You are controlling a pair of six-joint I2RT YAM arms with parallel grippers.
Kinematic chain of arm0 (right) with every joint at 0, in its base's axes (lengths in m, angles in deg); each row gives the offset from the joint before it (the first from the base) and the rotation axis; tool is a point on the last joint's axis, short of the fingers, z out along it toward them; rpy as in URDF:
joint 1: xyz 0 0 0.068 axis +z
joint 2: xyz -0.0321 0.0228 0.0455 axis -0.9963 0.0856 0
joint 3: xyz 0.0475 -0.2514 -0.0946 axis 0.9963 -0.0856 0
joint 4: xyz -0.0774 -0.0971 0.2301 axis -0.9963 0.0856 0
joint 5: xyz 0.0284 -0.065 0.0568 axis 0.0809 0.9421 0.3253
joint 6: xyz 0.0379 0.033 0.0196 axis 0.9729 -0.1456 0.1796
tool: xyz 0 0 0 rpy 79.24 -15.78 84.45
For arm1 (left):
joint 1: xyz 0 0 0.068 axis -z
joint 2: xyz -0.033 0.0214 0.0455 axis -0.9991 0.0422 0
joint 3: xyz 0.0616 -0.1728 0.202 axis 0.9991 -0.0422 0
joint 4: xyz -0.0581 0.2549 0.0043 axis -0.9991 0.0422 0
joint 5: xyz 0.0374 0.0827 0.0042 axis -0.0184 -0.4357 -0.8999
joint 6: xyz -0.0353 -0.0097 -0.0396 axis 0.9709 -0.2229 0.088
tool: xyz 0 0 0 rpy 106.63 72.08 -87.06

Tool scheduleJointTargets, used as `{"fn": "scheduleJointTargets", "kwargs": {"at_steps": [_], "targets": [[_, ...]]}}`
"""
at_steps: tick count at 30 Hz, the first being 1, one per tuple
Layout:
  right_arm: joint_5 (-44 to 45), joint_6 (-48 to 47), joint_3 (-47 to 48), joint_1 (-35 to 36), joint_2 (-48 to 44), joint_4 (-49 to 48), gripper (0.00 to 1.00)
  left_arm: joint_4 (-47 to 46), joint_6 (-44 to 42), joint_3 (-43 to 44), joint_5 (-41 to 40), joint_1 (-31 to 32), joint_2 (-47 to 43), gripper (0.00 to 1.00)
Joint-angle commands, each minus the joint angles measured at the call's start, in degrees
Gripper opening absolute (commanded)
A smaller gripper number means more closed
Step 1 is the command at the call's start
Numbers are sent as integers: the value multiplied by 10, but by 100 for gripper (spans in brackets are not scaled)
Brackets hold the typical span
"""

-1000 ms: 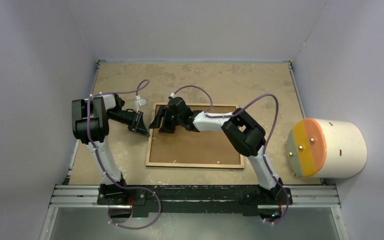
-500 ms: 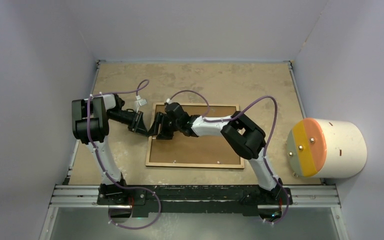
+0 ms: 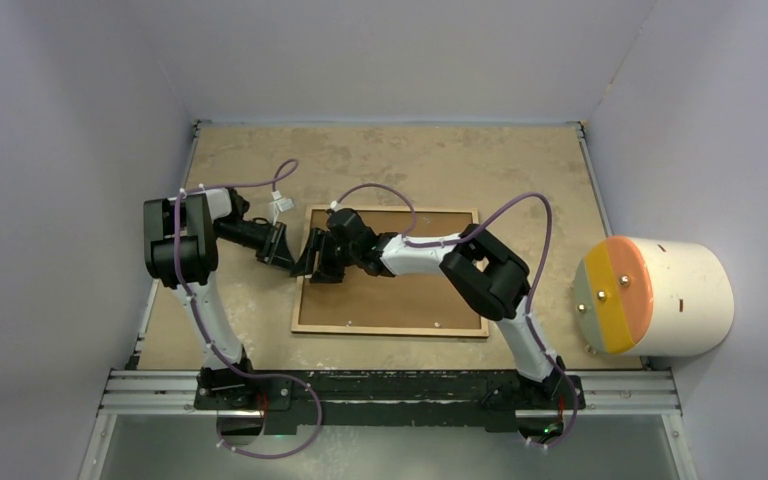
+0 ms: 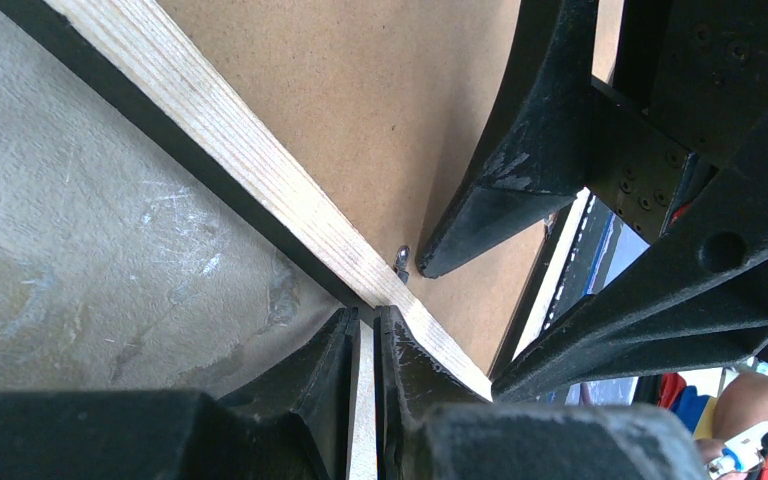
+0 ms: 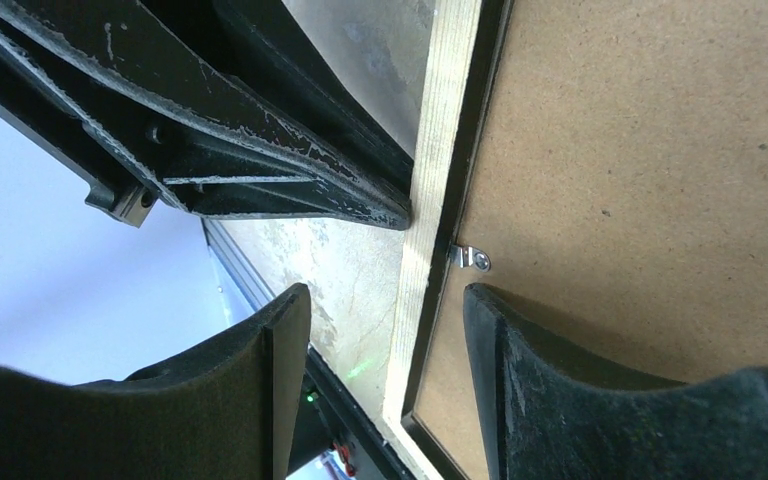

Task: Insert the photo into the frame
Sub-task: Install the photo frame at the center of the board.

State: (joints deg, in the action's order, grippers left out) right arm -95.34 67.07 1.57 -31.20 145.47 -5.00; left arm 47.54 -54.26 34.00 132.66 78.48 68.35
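The frame [image 3: 390,328] lies face down on the table, its light wood rim [image 4: 210,140] [image 5: 430,150] around the brown backing board [image 3: 410,290]. My left gripper [image 3: 290,255] [image 4: 365,325] is shut, and its tips press against the outer side of the frame's left rim. My right gripper [image 3: 318,268] [image 5: 385,295] is open and straddles that same rim. One finger hangs over the table outside, and the other [image 4: 480,210] hangs over the backing board beside a small metal tab [image 5: 470,258]. The photo is not visible in any view.
A cream cylinder with an orange and yellow face [image 3: 660,297] lies at the table's right edge. A white cable connector [image 3: 280,205] hangs near the frame's far left corner. Walls close the table on three sides, and a metal rail [image 3: 390,385] runs along the near edge.
My right gripper has slid a little toward the near edge along the frame's left rim. The left gripper has shifted only slightly, staying at that rim.
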Motion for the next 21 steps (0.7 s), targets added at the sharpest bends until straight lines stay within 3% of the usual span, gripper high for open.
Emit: {"fn": "scheduleJointTargets", "kwargs": {"at_steps": [1, 21], "targets": [[-9, 7, 17, -1, 17, 4, 60, -26, -39, -13, -36, 3, -6, 13], [-17, 42, -13, -16, -24, -69, 57, -3, -59, -9, -46, -7, -10, 12]]}}
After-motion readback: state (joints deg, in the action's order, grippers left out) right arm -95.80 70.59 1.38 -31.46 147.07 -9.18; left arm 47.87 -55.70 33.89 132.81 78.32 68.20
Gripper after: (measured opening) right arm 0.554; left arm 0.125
